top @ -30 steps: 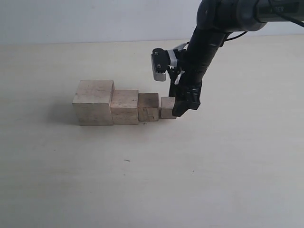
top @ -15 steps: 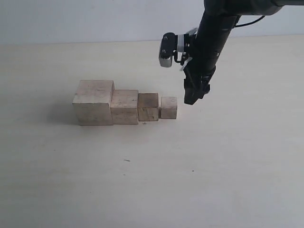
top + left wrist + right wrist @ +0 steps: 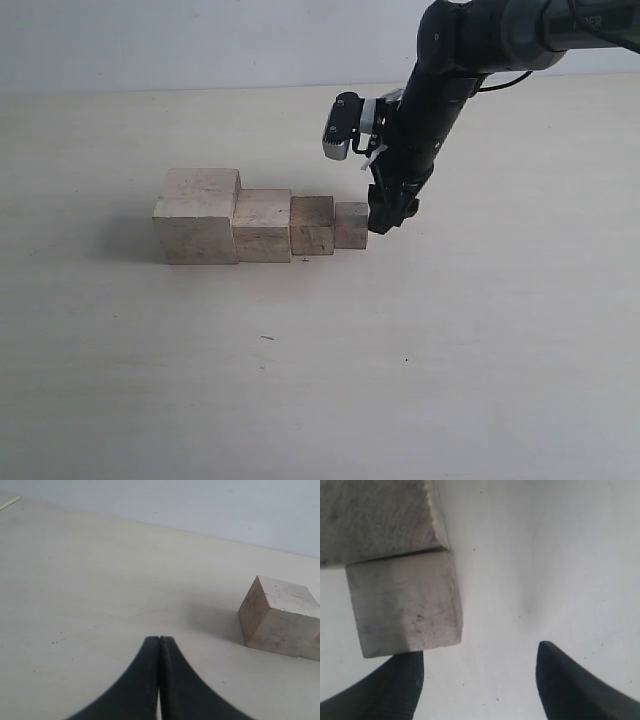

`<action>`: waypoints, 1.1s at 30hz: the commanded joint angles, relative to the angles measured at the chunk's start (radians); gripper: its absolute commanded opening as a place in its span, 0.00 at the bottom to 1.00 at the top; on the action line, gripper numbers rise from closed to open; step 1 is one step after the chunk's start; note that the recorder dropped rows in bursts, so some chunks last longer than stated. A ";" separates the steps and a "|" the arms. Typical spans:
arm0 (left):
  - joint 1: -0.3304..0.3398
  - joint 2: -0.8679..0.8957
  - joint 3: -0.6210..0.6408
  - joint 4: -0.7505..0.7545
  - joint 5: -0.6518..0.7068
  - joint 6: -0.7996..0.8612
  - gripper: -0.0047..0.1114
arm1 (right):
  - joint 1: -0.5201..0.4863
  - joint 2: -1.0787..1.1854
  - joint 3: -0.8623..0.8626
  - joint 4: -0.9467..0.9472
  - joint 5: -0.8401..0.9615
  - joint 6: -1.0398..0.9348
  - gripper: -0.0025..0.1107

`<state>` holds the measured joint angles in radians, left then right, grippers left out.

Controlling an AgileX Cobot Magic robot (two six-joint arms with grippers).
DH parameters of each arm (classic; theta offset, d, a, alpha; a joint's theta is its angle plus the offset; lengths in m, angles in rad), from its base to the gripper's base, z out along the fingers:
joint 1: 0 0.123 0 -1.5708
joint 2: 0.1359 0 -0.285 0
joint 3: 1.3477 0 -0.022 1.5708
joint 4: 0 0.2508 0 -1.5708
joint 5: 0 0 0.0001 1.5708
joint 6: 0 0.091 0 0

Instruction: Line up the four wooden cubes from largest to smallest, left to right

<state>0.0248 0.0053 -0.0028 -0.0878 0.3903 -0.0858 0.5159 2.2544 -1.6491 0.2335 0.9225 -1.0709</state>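
Four wooden cubes (image 3: 265, 225) stand in a touching row on the table (image 3: 450, 350), with the largest cube (image 3: 197, 215) at left and the smallest cube (image 3: 351, 225) at right. The right gripper (image 3: 390, 212), jaws spread and empty, sits just beside the smallest. The left gripper (image 3: 159, 647) is pressed together.

I find no text I can read; the pale lettering (image 3: 590, 18) on my right arm (image 3: 440, 90) is too blurred

Open table (image 3: 450, 350) all around the cube row (image 3: 262, 228)
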 commanded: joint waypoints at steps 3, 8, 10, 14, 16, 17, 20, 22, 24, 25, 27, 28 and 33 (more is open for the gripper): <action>-0.006 -0.005 0.003 0.000 -0.012 0.003 0.04 | -0.003 -0.003 0.001 0.019 -0.017 0.000 0.57; -0.006 -0.005 0.003 0.000 -0.012 0.003 0.04 | -0.003 -0.003 0.001 0.033 -0.024 0.000 0.57; -0.006 -0.005 0.003 0.000 -0.012 0.003 0.04 | -0.003 -0.003 0.001 0.033 -0.024 0.000 0.57; -0.006 -0.005 0.003 0.000 -0.012 0.003 0.04 | -0.003 -0.003 0.001 0.033 -0.026 0.000 0.57; -0.006 -0.005 0.003 0.000 -0.012 0.003 0.04 | -0.003 -0.003 0.001 0.028 -0.030 0.000 0.57; -0.006 -0.005 0.003 0.000 -0.012 0.003 0.04 | -0.003 -0.003 0.001 0.026 -0.030 0.000 0.57; -0.006 -0.005 0.003 0.000 -0.012 0.003 0.04 | -0.003 -0.013 0.001 0.007 -0.030 0.002 0.57; -0.006 -0.005 0.003 0.000 -0.012 0.003 0.04 | -0.003 -0.028 0.001 -0.011 -0.030 0.023 0.57; -0.006 -0.005 0.003 0.000 -0.012 0.003 0.04 | -0.003 -0.044 0.001 -0.031 -0.030 0.072 0.57; -0.006 -0.005 0.003 0.000 -0.012 0.003 0.04 | -0.003 -0.054 0.001 -0.046 -0.028 0.104 0.57; -0.006 -0.005 0.003 0.000 -0.012 0.003 0.04 | -0.003 -0.067 0.001 -0.091 -0.008 0.173 0.57; -0.006 -0.005 0.003 0.000 -0.012 0.003 0.04 | -0.003 -0.074 0.001 -0.122 0.013 0.211 0.56; -0.006 -0.005 0.003 0.000 -0.012 0.003 0.04 | -0.003 -0.102 0.001 -0.218 0.117 0.457 0.42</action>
<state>0.0248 0.0053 -0.0028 -0.0878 0.3903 -0.0858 0.5159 2.1775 -1.6491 0.0586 0.9819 -0.7615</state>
